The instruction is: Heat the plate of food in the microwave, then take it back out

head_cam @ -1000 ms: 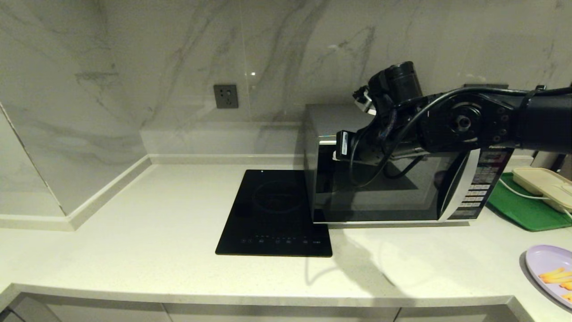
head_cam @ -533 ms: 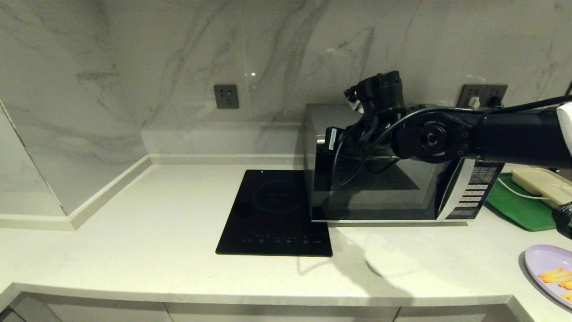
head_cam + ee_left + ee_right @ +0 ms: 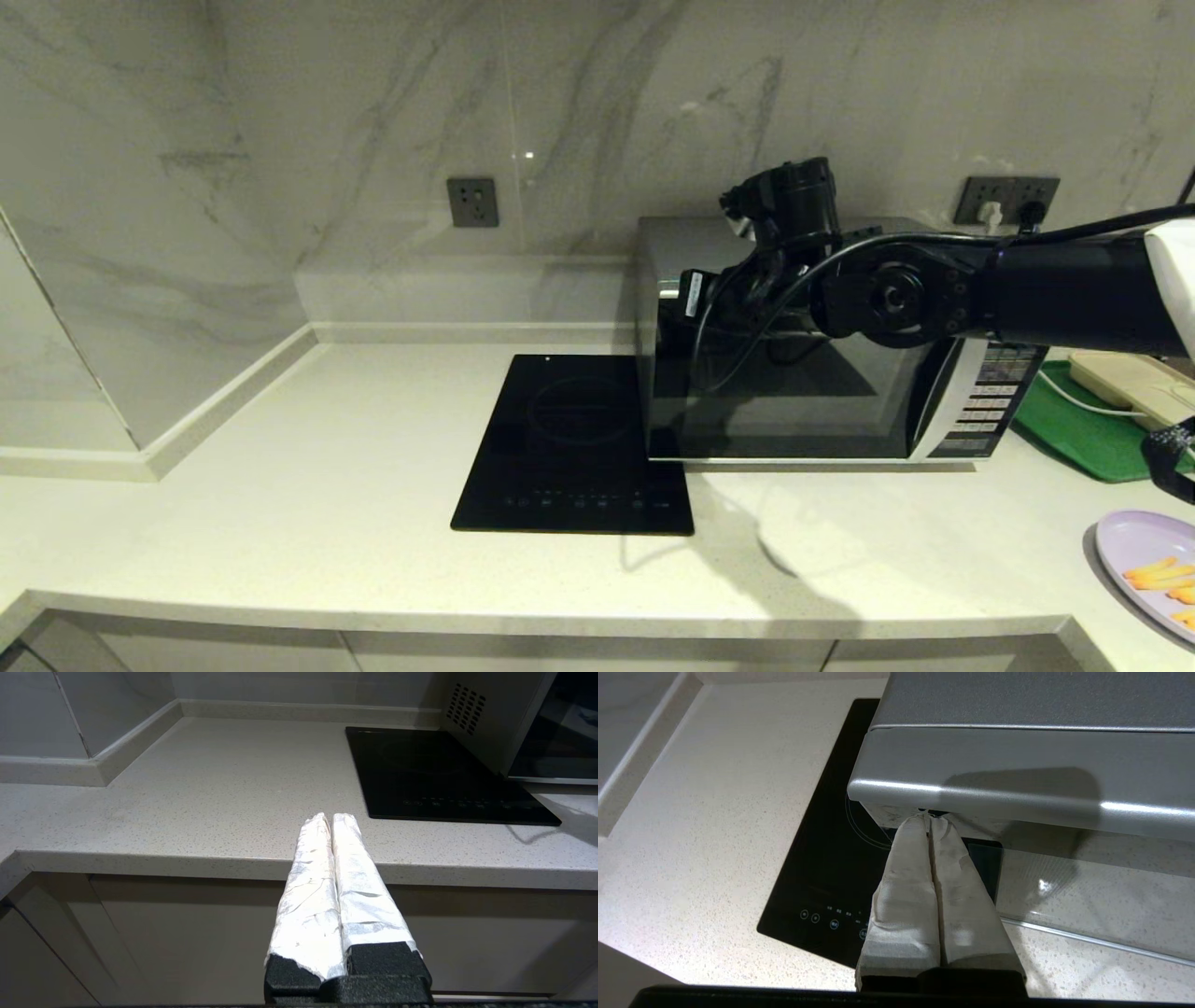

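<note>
A pale speckled stone countertop (image 3: 280,523) runs below a grey-veined marble wall (image 3: 373,112). On it stands the large boxy silver microwave (image 3: 812,373) with its dark reflective glass door (image 3: 794,401) shut flush against the body and a black keypad panel (image 3: 990,397) at its right side. Just beside the microwave, on its left, lies a flat black glass cooktop (image 3: 574,448). To the right of the microwave a green tray (image 3: 1083,429) carries a cream rectangular box (image 3: 1134,387). The shallow pale lavender oval plate of orange-yellow food sticks (image 3: 1153,574) sits on the counter at the near right edge, well apart from the microwave. The right gripper (image 3: 930,819) reaches across the microwave's front, its taped fingers pressed together with nothing between them, tips touching the upper left edge of the door. The left gripper (image 3: 329,820) hangs before the counter's front edge, fingers likewise pressed together and holding nothing.
</note>
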`<state>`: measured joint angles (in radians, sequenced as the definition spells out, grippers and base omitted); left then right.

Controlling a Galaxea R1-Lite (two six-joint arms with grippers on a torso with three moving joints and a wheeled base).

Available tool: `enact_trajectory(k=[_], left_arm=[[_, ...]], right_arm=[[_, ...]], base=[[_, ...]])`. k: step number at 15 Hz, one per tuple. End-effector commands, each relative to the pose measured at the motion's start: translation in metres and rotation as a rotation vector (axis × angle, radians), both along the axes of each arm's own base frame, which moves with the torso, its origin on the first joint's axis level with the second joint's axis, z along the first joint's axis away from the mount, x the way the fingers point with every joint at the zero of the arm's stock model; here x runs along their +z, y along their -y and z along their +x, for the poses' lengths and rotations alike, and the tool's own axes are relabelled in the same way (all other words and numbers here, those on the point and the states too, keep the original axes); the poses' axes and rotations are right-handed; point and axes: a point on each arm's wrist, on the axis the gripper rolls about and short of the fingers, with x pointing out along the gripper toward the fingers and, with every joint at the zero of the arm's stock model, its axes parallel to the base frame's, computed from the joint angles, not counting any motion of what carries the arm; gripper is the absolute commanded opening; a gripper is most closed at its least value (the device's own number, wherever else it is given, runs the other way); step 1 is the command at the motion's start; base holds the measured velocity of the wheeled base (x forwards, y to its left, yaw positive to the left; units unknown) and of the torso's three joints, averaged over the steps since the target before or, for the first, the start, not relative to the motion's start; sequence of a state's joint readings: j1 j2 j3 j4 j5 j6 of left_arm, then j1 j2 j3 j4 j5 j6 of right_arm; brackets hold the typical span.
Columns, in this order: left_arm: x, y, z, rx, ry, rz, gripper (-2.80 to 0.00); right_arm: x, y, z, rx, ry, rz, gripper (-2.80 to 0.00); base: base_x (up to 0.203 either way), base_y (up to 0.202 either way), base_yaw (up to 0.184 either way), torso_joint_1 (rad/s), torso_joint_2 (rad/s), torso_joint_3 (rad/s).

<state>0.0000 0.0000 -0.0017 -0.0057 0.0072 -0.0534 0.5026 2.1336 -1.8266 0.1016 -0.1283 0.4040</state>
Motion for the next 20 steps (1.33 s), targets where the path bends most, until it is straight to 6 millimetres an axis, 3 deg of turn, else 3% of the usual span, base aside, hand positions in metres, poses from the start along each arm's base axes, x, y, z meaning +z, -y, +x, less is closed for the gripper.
enact_trajectory(k=[1,4,6,9,13,17,20], left_arm=[[0.000,0.000,0.000,0.000,0.000,-0.002,-2.80],[0.000,0.000,0.000,0.000,0.000,-0.002,-2.80],[0.000,0.000,0.000,0.000,0.000,-0.002,-2.80],[0.000,0.000,0.000,0.000,0.000,-0.002,-2.80],[0.000,0.000,0.000,0.000,0.000,-0.002,-2.80],[0.000,0.000,0.000,0.000,0.000,-0.002,-2.80],[0.000,0.000,0.000,0.002,0.000,-0.001,-2.80]], right_arm=[[0.012,0.007,-0.014,0.000,0.011,0.008,-2.80],[0.041,0.029,-0.053,0.002,0.016,0.009,-2.80],[0.062,0.051,-0.092,0.000,-0.003,-0.003,-2.80],[0.098,0.095,-0.167,-0.040,-0.010,-0.031,-2.80],[0.135,0.161,-0.278,-0.247,0.038,-0.126,-2.80],[0.137,0.222,-0.386,-0.430,0.099,-0.159,-2.80],[0.121,0.245,-0.457,-0.643,0.166,-0.128,-2.80]], base=[[0.000,0.000,0.000,0.000,0.00,0.000],[0.000,0.000,0.000,0.000,0.00,0.000],[0.000,0.000,0.000,0.000,0.00,0.000],[0.000,0.000,0.000,0.000,0.00,0.000],[0.000,0.000,0.000,0.000,0.00,0.000],[0.000,0.000,0.000,0.000,0.00,0.000],[0.000,0.000,0.000,0.000,0.00,0.000]])
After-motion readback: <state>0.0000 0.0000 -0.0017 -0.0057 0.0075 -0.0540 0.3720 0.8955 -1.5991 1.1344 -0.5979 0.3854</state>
